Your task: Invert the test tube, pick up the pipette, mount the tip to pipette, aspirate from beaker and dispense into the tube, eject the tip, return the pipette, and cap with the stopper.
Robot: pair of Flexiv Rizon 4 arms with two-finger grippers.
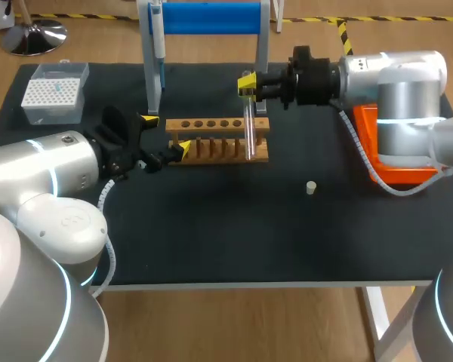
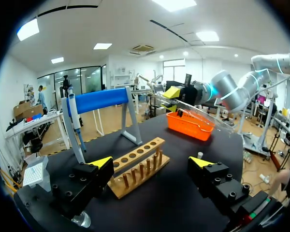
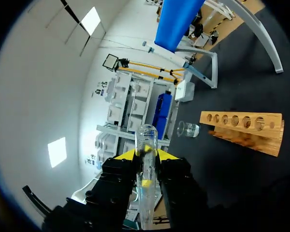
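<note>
— Left gripper?
— Wide open, holding nothing, at the left end of the rack.
— Right gripper?
— Clamped on the test tube by the rack's right end. The stopper lies on the desk, right of the rack.

Left tool gapes; right tool, apparently raised, is clamped.

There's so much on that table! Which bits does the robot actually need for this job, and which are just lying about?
For the job: test tube, pipette, tip box, beaker, stopper, wooden rack, blue stand.
Just lying about: orange basket.
</note>
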